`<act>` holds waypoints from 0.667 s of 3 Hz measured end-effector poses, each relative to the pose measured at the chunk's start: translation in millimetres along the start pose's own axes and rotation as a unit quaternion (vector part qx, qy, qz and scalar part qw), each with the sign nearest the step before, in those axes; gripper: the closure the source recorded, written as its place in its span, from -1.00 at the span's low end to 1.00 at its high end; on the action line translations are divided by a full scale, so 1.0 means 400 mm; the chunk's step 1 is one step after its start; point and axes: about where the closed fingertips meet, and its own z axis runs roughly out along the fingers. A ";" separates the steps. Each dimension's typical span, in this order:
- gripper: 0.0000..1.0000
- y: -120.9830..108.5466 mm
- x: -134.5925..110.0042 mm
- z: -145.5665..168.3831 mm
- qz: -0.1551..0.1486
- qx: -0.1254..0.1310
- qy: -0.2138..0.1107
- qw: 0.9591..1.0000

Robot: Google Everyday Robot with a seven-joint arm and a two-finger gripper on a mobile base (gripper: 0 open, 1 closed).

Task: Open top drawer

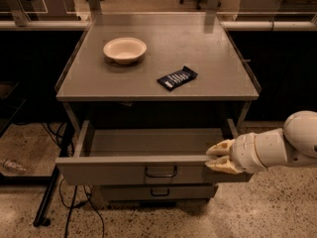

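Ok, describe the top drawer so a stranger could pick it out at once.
Find the grey cabinet carrying a bowl and a dark wrapper. Just under its top, the top drawer stands pulled out, the gripper at its right end. It is the widest and the only one open; the lower drawer sits pushed in.

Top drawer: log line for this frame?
wide grey top drawer: pulled out | pale two-finger gripper: at drawer front's right end | white bowl, dark snack packet: on grey cabinet top
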 end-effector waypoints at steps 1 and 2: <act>0.93 0.070 0.028 -0.050 0.012 0.001 0.007 1.000; 1.00 0.103 0.025 -0.069 0.013 0.005 0.007 1.000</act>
